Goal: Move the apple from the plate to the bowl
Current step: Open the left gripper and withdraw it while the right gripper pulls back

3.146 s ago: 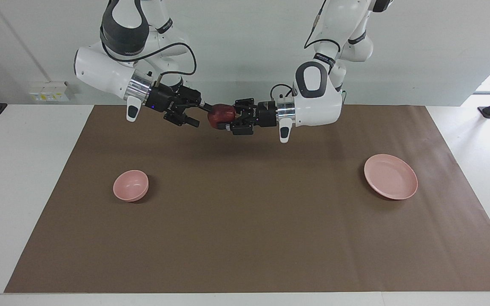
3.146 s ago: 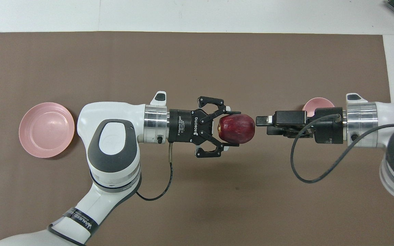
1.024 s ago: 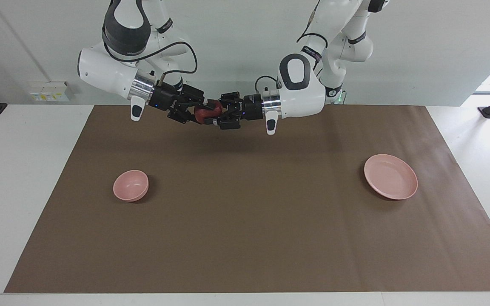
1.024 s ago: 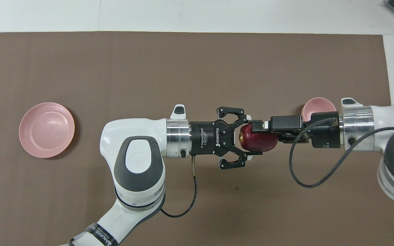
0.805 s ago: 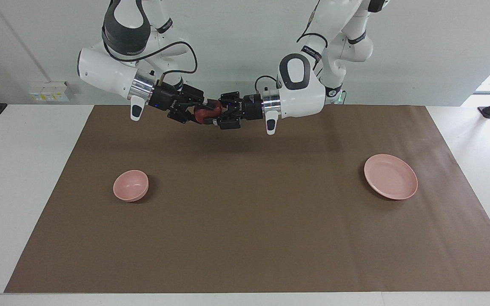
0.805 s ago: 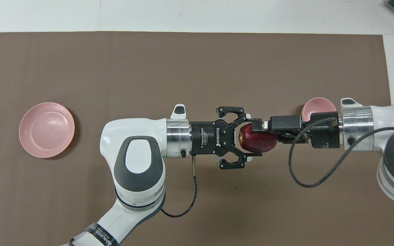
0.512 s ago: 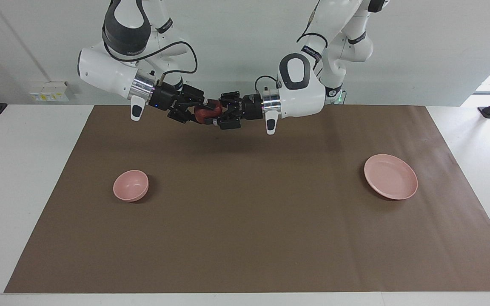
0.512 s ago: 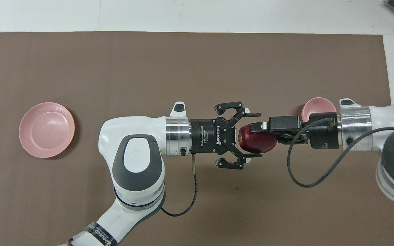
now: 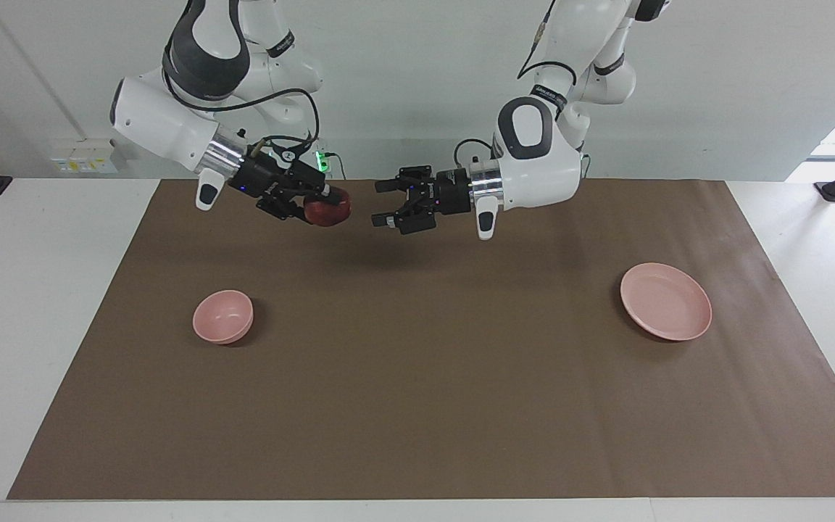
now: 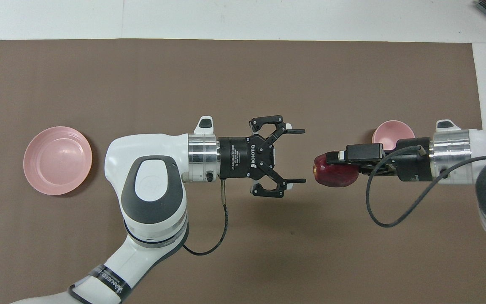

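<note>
- The desk (image 9: 40,304) is carrying a wide brown mat (image 9: 417,406) that is covering most of its top, and both arms are reaching in over the edge of the mat nearest the robots.
- The left arm (image 10: 150,198) is stretching level over the middle of the mat, with the left gripper (image 10: 300,156) pointing toward the right arm's end of the desk. Its jaws are standing wide apart and are gripping nothing.
- The right arm (image 9: 164,130) is angling down over the mat toward the middle of the desk. The right gripper (image 9: 327,203) is facing the left one, and a clear gap is showing between the two.
- The plate (image 9: 666,301) is lying bare on the mat at the left arm's end of the desk, well apart from both grippers.
- The bowl (image 9: 223,316) is sitting upright on the mat toward the right arm's end. In the overhead view the right gripper is covering part of its rim; in the facing view the gripper is hanging well above the mat, not touching the bowl.
- The apple (image 10: 335,175) is up in the air — the right gripper's jaws are clamped on it, one finger lying across its top, its free end pointing at the left gripper.
</note>
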Controlling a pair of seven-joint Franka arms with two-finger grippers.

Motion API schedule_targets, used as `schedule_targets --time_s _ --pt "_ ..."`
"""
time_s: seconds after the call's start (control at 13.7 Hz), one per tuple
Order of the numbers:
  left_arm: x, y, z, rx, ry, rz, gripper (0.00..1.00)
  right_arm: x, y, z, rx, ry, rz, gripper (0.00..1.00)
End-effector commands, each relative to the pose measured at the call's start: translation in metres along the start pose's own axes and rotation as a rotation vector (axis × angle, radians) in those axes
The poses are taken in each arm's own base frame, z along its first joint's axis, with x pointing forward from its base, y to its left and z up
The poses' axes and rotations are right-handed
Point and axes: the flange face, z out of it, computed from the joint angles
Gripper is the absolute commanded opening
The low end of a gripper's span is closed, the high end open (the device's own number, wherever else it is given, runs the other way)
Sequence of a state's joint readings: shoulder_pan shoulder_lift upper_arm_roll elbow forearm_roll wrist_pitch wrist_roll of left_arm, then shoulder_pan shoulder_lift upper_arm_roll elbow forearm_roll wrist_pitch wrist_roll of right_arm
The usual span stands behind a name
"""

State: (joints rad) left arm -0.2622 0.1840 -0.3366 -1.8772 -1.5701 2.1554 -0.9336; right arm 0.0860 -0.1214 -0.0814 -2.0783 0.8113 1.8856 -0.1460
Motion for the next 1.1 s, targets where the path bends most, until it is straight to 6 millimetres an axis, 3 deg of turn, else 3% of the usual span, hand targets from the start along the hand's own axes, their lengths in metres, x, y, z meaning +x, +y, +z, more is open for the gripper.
schedule_targets --time_s 0.0,0.22,0.37,0.66,0.8,1.02 --pt "0.013 0.005 -0.03 0.086 0.048 0.035 1.0 0.025 0.02 -0.02 -0.203 -0.009 -0.098 0.0" --pt "0.029 0.006 -0.058 0.207 0.135 0.101 1.0 0.039 0.04 -0.032 -0.416 -0.012 -0.174 0.0" --pt "0.044 0.006 -0.073 0.294 0.217 0.143 1.0 0.049 0.06 -0.029 -0.507 -0.013 -0.202 0.0" --pt "0.06 -0.003 -0.096 0.497 0.352 0.331 1.0 0.078 0.084 -0.007 -0.786 0.006 -0.334 0.0" --pt "0.07 -0.005 -0.113 0.591 0.391 0.425 1.0 0.089 0.084 -0.005 -0.914 0.008 -0.415 0.0" --pt "0.08 -0.009 -0.129 0.736 0.453 0.566 1.0 0.1 0.097 0.017 -1.049 -0.014 -0.47 0.0"
